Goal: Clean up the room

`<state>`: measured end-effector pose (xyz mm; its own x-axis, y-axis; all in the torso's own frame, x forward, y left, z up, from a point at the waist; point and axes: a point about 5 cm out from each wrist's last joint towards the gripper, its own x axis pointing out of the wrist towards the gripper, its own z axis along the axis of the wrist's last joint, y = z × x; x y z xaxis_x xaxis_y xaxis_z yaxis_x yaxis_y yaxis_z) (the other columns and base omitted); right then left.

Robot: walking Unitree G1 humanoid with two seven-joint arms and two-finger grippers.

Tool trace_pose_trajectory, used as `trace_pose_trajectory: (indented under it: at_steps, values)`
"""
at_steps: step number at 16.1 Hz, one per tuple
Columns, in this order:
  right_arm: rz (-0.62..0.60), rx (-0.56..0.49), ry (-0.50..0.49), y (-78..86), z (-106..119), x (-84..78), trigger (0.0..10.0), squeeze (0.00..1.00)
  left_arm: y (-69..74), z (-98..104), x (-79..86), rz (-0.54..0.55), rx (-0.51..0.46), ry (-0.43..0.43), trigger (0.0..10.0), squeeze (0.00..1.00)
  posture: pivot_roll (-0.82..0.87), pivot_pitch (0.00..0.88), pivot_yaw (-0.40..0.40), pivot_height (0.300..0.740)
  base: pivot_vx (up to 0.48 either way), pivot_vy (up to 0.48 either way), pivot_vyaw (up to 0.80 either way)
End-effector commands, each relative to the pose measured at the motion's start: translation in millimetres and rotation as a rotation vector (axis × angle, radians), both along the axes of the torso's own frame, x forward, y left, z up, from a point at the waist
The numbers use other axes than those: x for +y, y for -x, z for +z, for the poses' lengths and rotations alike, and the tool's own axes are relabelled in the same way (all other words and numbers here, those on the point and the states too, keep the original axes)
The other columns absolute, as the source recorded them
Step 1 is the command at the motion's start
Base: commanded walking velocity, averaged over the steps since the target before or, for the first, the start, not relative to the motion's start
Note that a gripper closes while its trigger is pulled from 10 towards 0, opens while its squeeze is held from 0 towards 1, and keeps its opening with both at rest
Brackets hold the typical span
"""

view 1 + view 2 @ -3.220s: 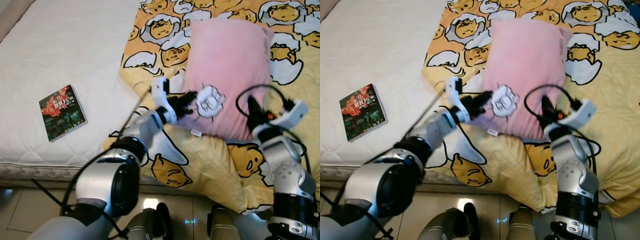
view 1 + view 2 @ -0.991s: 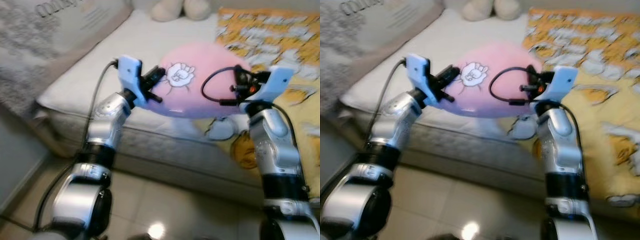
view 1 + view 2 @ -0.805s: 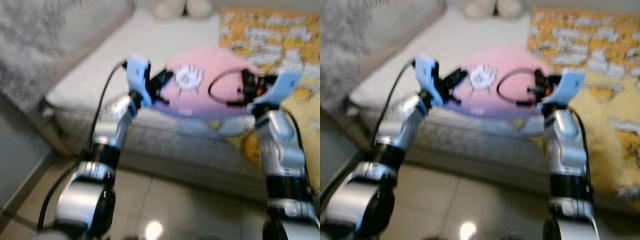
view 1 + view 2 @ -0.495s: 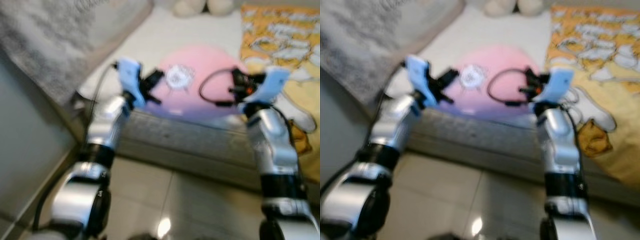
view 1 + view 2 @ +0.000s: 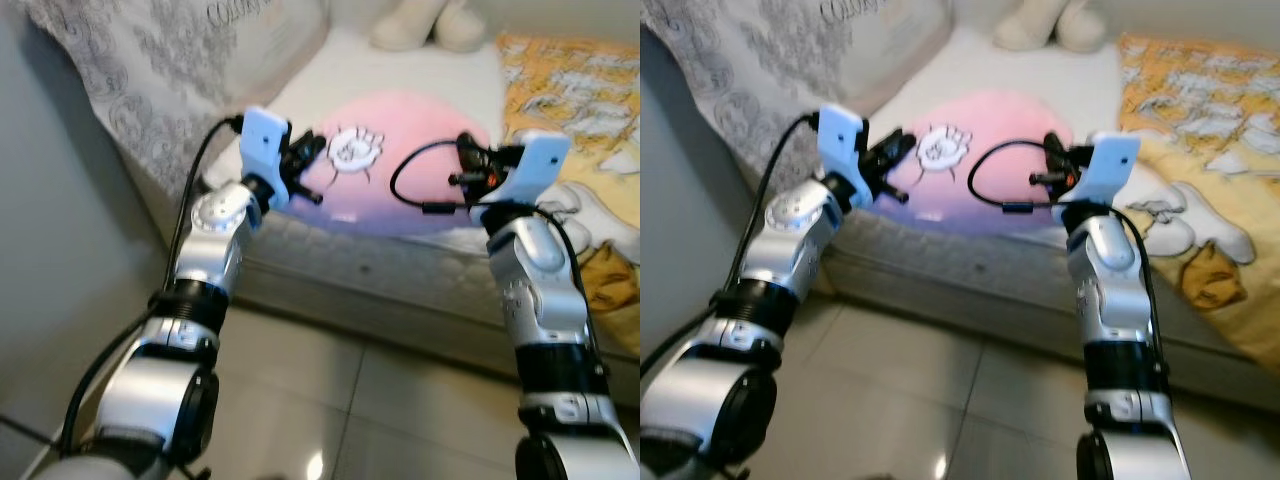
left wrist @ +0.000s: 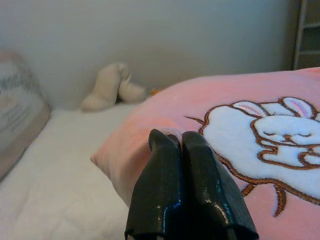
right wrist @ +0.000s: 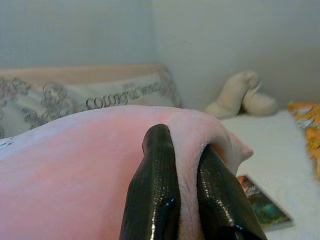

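- Between the two end effectors, above the near edge of the bed (image 5: 330, 60): pink pillow (image 5: 400, 160), carried clear of the mattress, embroidered rabbit patch (image 5: 355, 148) turned toward the left arm.
- Left end effector (image 6: 181, 137): fingers pressed together on a pinch of plush at the pillow's left corner, right beside the rabbit patch.
- Right end effector (image 7: 186, 145): fingers clamped on a fold of the pillow's right edge, fabric bunched between them.
- Short side of the pillow running straight from one end effector to the other, so neither arm nearer; load shared evenly by both.
- Beyond the left end effector, further up the bed: grey patterned pillow (image 5: 150, 60) against the wall, and a cream plush toy (image 5: 430, 25) at the far end.
- Beyond the right end effector: yellow cartoon-print blanket (image 5: 580, 90) spread over the far side, and, in the right wrist view, a book (image 7: 260, 202) lying flat on the white sheet.
- Probable step in hand: carrying the pillow toward the head of the bed, beside the grey one.
- Key relation for the coming move: target spot lying ahead and to the left of both end effectors, so an equal forward reach needed from both, with the pillow kept level.
- Risk: thin corner grips on soft plush, liable to slip if the arms spread apart.
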<state>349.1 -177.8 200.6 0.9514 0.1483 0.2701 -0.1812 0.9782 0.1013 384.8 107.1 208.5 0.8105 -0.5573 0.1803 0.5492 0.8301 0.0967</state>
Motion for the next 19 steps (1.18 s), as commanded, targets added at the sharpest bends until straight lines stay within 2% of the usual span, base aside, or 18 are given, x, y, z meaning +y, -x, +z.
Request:
trace_pose_trajectory:
  at_steps: [1,8,19]
  values:
    - [-0.029,-0.042,0.016,1.3,7,-5.7,0.0,0.0,-2.1,10,-2.9,0.001,-0.04,-0.007,0.0,0.0,-0.04,0.0,0.072,0.74,0.48,0.0,0.0]
    - [-0.026,-0.066,0.031,-1.8,14,-6.5,0.0,0.0,-7.3,13,-0.1,0.04,-0.018,0.027,0.0,0.0,-0.04,0.0,0.07,0.74,0.48,0.0,0.0]
    - [-0.003,-0.049,0.038,-1.8,8,-4.3,0.0,0.0,-12.2,10,8.9,0.089,0.024,0.074,0.0,0.0,-0.04,0.0,0.063,0.74,0.472,0.0,0.0]
